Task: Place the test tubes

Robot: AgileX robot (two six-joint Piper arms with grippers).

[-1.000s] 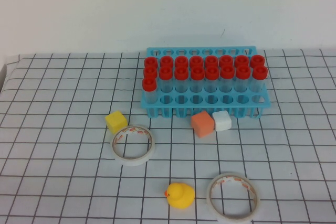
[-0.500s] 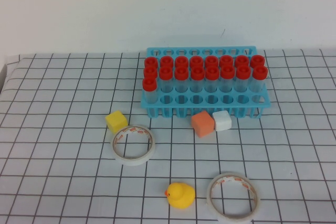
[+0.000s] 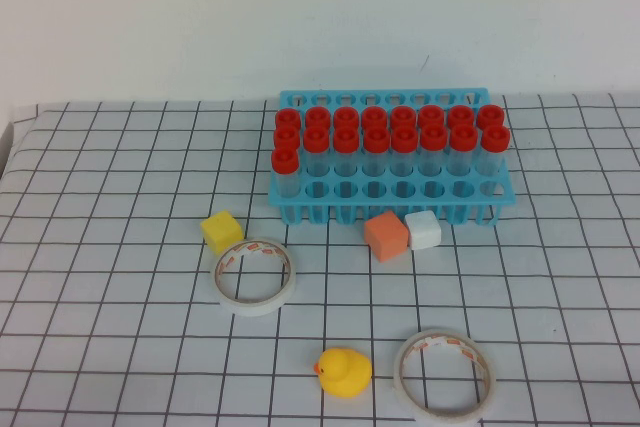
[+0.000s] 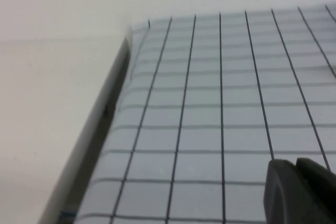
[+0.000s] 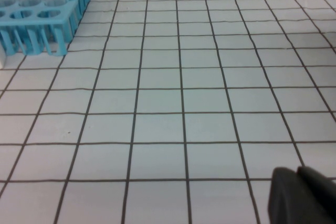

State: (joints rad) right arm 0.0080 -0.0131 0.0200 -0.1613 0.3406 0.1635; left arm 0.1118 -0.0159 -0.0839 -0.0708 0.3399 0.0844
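A blue test tube rack (image 3: 390,197) stands at the back middle of the gridded table; a corner of the rack (image 5: 47,22) shows in the right wrist view. Several clear tubes with red caps (image 3: 390,137) stand upright in its rear rows, and one more tube (image 3: 285,172) stands at the front left corner. Neither arm appears in the high view. My left gripper (image 4: 296,169) is shut and empty over the table's left edge. My right gripper (image 5: 299,177) is shut and empty over bare grid, well away from the rack.
In front of the rack lie an orange cube (image 3: 386,236) and a white cube (image 3: 423,230). A yellow cube (image 3: 221,231) and a tape ring (image 3: 254,275) sit left of them. A rubber duck (image 3: 343,372) and a second tape ring (image 3: 444,374) are near the front edge.
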